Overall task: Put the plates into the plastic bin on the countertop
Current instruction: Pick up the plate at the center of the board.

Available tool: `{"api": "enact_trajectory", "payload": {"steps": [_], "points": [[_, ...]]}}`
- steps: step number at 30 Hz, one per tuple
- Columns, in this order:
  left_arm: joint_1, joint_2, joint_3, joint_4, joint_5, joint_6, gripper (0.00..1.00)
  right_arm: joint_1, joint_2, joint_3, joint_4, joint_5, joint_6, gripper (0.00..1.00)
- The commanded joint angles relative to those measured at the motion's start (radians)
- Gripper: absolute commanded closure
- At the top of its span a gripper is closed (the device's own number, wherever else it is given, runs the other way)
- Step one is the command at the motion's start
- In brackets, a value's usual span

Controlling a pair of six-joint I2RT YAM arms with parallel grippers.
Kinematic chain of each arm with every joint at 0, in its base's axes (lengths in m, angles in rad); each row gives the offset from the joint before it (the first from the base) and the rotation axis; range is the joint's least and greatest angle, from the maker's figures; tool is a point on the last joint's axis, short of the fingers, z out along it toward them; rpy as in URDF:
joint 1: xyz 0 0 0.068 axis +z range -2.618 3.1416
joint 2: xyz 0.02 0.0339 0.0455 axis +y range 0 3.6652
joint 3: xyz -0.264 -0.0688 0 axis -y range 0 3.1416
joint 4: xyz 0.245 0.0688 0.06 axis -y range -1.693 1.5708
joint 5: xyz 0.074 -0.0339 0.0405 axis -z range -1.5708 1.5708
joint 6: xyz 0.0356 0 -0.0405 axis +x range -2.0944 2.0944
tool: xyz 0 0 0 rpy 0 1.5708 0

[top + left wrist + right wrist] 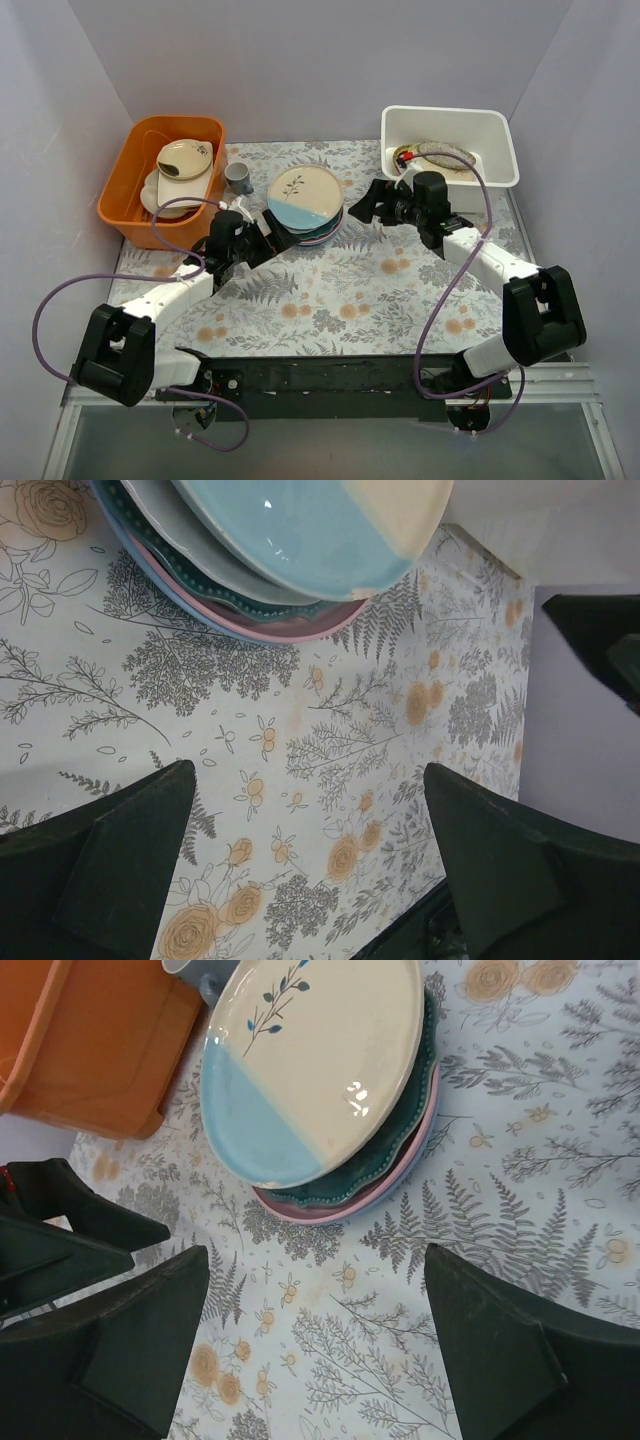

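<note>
Sitting in a stack on the countertop (340, 285), the plates (305, 200) are lying between the two arms, while other plates are resting in the bin (450, 112). Both the left gripper (272, 232) and the right gripper (362, 203) are gaping wide beside the stack — holding nothing.

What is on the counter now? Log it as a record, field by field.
plate stack: five visible, on the countertop; cream-and-blue plate on top, then pale, teal, pink, light blue
plastic bin: back right, other plates inside
left hand: open, empty, facing the stack's edge
right hand: open, empty, facing the stack from the right
other: orange tub back left holding beige dishes; grey cup beside it
</note>
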Motion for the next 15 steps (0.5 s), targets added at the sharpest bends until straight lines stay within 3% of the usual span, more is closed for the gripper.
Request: {"api": "enact_trajectory", "payload": {"steps": [1,9,15], "points": [[0.025,0.011,0.032,0.052,0.011,-0.04,0.02,0.044,0.043,-0.046,0.151,0.046,0.131,0.07],[0.044,0.04,0.044,0.078,0.046,-0.054,0.02,0.097,0.181,-0.065,0.3,0.093,0.273,0.11],[0.044,0.005,0.021,0.083,0.063,-0.024,0.02,0.102,0.282,-0.042,0.398,0.098,0.37,0.2]]}}
